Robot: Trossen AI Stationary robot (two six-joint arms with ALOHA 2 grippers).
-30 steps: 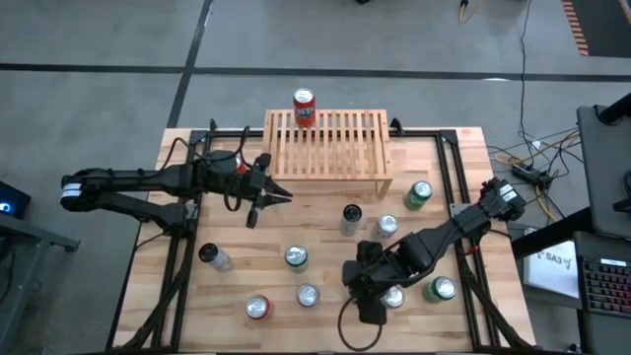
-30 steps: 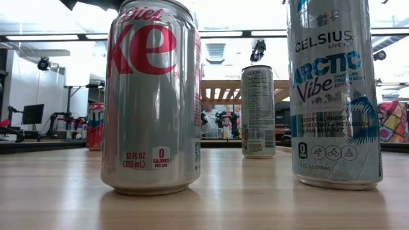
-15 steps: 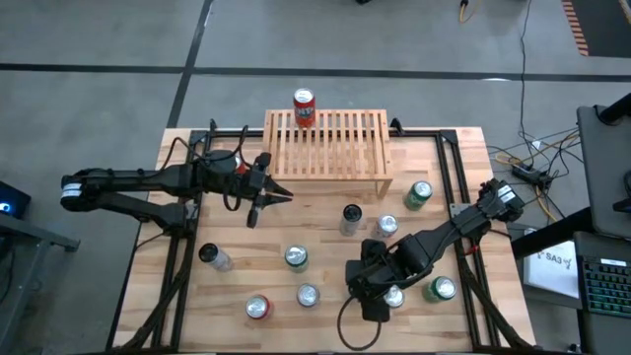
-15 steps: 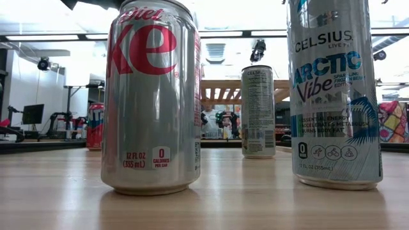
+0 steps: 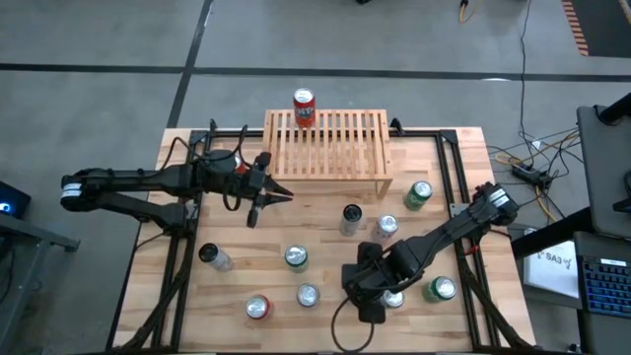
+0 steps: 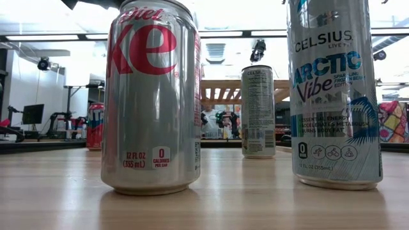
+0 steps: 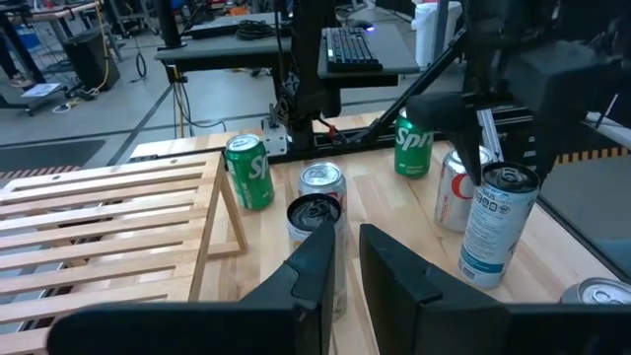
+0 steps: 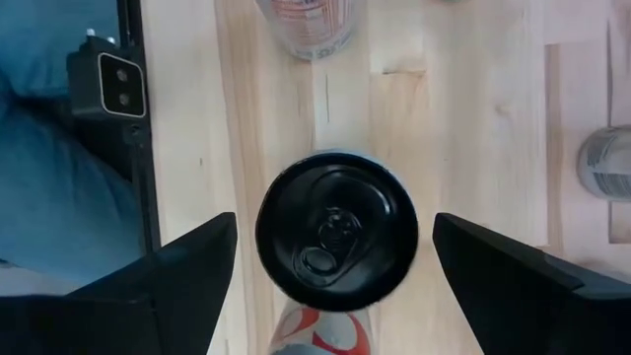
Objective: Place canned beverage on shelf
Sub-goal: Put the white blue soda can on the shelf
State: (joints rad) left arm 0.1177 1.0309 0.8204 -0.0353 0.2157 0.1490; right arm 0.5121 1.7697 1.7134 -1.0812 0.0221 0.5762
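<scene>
Light wood slats make up the shelf (image 5: 326,144), which stands on short legs at the far middle of the worktop (image 5: 296,232); from above, one red can (image 5: 304,106) stands upright at its far edge, a little left of centre. Only the left wrist view shows the rack's slatted top from the side, with a green can (image 7: 248,171) just beside its leg. The left tool (image 5: 279,194) hangs near the shelf's front left, its two dark fingers (image 7: 314,266) pressed almost together and holding nothing. In the low view a Diet Coke can (image 6: 153,96) and a Celsius can (image 6: 332,89) fill the foreground, with another tall can (image 6: 258,111) and the shelf's underside farther back. On the right, the high view puts the right tool (image 5: 380,289) over the near cans, hiding what lies beneath. Its own wrist view fills that in: a black-topped can (image 8: 337,228) stands upright midway between the fingers (image 8: 173,276), which are spread wide and clear of it on both sides.
</scene>
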